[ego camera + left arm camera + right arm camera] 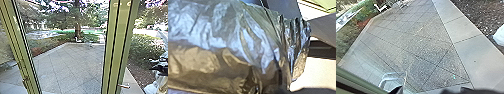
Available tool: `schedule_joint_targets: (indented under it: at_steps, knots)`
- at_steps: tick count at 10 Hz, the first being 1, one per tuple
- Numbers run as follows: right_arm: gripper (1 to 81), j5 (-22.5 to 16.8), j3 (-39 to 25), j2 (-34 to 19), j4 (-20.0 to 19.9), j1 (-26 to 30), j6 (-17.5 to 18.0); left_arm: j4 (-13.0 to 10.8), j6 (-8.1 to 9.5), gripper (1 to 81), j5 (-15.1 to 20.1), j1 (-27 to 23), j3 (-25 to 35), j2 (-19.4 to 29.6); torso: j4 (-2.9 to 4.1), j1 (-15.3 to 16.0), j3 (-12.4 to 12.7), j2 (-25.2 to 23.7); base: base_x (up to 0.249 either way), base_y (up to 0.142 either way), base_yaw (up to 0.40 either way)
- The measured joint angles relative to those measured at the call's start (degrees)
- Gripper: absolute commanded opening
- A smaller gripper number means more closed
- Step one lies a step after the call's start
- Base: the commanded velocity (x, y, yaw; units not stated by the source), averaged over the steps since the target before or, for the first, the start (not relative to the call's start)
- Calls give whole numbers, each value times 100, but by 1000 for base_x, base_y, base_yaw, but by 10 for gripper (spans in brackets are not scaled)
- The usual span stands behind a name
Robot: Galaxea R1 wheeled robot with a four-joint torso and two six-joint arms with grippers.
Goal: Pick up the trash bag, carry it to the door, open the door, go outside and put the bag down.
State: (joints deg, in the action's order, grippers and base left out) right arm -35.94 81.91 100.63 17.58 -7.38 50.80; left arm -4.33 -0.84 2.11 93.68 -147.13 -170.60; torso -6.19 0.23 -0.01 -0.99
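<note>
About the left gripper and the right gripper, I cannot tell if each is apart, together or clamped on something. The trash bag [230, 45] is large and near in the left wrist view, shiny, with its gathered, pleated end [295, 47]; its place relative to the wide green post [117, 37] I cannot tell. On the low part of this post there is a metal handle [124, 86]. To the left of the post lies the paved yard [72, 65], with lines between its slabs, and farther left stands a narrower green post [21, 47]. Beyond the yard, left of the wide post, a tree [78, 28] rises. Right of the post grows a bush [143, 47].
</note>
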Motion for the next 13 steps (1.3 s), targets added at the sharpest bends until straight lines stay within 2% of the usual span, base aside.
schedule_joint_targets:
  at_steps: [3, 7, 13]
  knots:
    - [811, -612, 364, 144, -291, 41, -212, 4, 0, 10, 15, 0, 0, 2, -5, -13, 3, -7, 0, 0, 0]
    - [811, -1226, 979, 363, -460, 21, -929, 6, 29, 10, 69, 0, 0, 11, -9, -22, 8, -13, 0, 0, 0]
    - [811, -1565, 1792, 645, -466, -41, -1593, 9, 66, 10, 102, -2, 0, 13, -11, -23, 8, -13, 0, 0, 0]
